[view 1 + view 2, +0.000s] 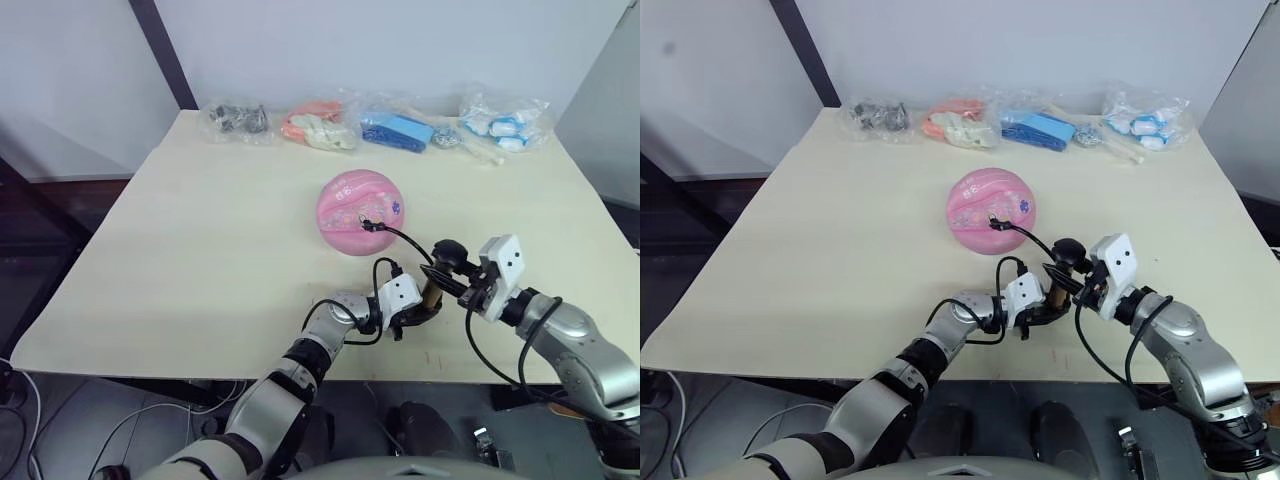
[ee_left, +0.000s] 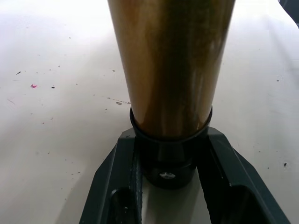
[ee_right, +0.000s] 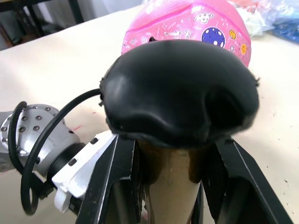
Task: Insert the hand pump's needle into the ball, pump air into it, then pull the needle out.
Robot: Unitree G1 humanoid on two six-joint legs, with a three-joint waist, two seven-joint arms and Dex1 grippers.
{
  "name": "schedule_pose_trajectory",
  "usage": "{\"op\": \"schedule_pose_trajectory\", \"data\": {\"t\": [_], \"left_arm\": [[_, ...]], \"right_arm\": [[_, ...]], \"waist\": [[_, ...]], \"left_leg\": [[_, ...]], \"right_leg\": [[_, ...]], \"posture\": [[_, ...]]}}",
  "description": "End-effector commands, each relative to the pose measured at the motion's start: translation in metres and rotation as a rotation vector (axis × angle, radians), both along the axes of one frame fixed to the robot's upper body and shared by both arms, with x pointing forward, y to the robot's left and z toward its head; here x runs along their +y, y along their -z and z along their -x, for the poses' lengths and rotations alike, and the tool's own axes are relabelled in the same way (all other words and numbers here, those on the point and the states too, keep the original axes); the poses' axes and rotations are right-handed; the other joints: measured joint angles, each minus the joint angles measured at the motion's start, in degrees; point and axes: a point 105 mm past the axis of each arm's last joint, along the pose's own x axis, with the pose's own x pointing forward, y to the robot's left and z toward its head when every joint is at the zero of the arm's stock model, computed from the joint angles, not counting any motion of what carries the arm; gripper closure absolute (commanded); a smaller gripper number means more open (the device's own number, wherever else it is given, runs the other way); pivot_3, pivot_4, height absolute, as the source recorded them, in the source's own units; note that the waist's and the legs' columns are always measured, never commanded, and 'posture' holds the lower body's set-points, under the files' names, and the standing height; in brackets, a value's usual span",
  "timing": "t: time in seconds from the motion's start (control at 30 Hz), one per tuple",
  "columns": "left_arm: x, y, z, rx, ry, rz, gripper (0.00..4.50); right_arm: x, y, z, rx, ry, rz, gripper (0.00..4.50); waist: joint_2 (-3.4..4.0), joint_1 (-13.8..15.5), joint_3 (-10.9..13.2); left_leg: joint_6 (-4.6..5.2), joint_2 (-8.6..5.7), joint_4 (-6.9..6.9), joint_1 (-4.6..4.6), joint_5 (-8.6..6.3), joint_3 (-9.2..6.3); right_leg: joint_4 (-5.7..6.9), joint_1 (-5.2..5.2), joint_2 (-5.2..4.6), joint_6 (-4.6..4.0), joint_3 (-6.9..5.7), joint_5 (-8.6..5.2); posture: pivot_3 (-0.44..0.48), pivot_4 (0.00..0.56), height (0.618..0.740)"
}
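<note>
The ball (image 1: pixel 358 212) lies near the middle of the worktop (image 1: pixel 200 250), pink, stickered, and visibly dented on its upper side, so it reads as underinflated. The needle (image 1: pixel 368 225) sits at the ball's near face with its black fitting against the skin; it appears seated in the valve, though the pin itself is too small to confirm. From there the thin black hose (image 1: pixel 405 238) runs toward the robot to the hand pump (image 1: pixel 432 292), which stands upright near the front edge of the worktop. The left pincer (image 1: pixel 410 318) is clenched on the pump's black base collar, bracing the bronze tube against the surface. The right pincer (image 1: pixel 455 285) is closed around the top of the tube just beneath the black T-handle (image 3: pixel 180 91). Judgement: insertion is complete and the pumping step is in hand. The next move calls for a straight vertical stroke of the handle by the right arm while the left holds the base firm, keeping the hose slack so the needle is not dragged out. Clear bags (image 1: pixel 395 127) line the far edge, close together.
</note>
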Motion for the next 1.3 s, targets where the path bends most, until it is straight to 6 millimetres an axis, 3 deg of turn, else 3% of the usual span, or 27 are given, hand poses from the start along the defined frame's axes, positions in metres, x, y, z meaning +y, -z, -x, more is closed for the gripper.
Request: {"op": "schedule_pose_trajectory", "data": {"t": [0.03, 0.13, 0.37, 0.53, 0.67, 0.83, 1.0, 1.3], "left_arm": [[0.005, 0.020, 0.010, 0.056, 0.017, -0.061, 3.38], [0.005, 0.020, 0.011, 0.057, 0.018, -0.060, 3.38], [0.005, 0.020, 0.010, 0.059, 0.017, -0.060, 3.38], [0.006, 0.021, 0.011, 0.061, 0.018, -0.061, 3.38], [0.006, 0.021, 0.010, 0.061, 0.016, -0.060, 3.38], [0.007, 0.021, 0.010, 0.061, 0.013, -0.059, 3.38], [0.007, 0.021, 0.010, 0.059, 0.011, -0.060, 3.38], [0.008, 0.022, 0.010, 0.058, 0.007, -0.061, 3.38]], "right_arm": [[-0.010, -0.039, -0.002, -0.059, 0.012, -0.012, 3.45], [-0.012, -0.071, -0.002, -0.117, 0.002, -0.027, 3.45], [-0.022, -0.141, 0.006, -0.245, -0.014, -0.042, 3.45], [-0.022, -0.170, 0.009, -0.289, -0.024, -0.062, 3.45], [-0.021, -0.175, 0.010, -0.287, -0.033, -0.072, 3.45], [-0.013, -0.133, 0.002, -0.177, -0.028, -0.066, 3.45], [-0.001, -0.069, -0.003, -0.029, -0.027, -0.058, 3.45], [0.012, 0.066, 0.012, 0.248, -0.052, 0.062, 3.45]], "waist": [[0.20, 0.19, 0.33], [0.38, 0.35, 0.48], [0.33, 0.69, 1.09], [0.37, 0.70, 1.19], [0.34, 0.80, 1.28], [0.31, 0.82, 1.26], [0.08, 0.60, 1.08], [-0.35, -0.16, 0.04]], "left_leg": [[0.00, -0.03, 0.00, -0.07, 0.00, -0.02], [0.00, -0.16, 0.18, -0.85, 0.02, -0.01], [0.01, -0.23, 0.25, -0.92, 0.02, 0.05], [0.01, -0.21, 0.25, -0.93, 0.02, 0.07], [0.01, -0.21, 0.24, -1.00, 0.02, 0.06], [0.01, -0.21, 0.24, -1.05, 0.02, 0.08], [0.01, -0.10, 0.23, -0.82, 0.02, 0.08], [0.01, -0.03, 0.22, -0.64, 0.02, 0.06]], "right_leg": [[-0.01, -0.03, -0.01, 0.10, -0.03, 0.05], [0.05, -0.76, -0.10, 0.20, 0.01, 0.17], [0.02, -0.80, -0.20, 0.29, 0.06, 0.21], [0.03, -0.81, -0.19, 0.29, 0.07, 0.21], [0.03, -0.87, -0.19, 0.24, 0.07, 0.24], [0.03, -0.93, -0.18, 0.08, 0.09, 0.34], [0.04, -0.76, -0.04, 0.29, 0.10, 0.20], [0.07, -0.63, 0.04, 0.26, 0.08, 0.19]], "posture": [[0.000, 0.150, 0.740], [0.000, 0.150, 0.740], [0.000, 0.150, 0.740], [0.000, 0.150, 0.740], [0.000, 0.150, 0.740], [0.000, 0.150, 0.740], [0.000, 0.150, 0.740], [0.000, 0.150, 0.740]]}}
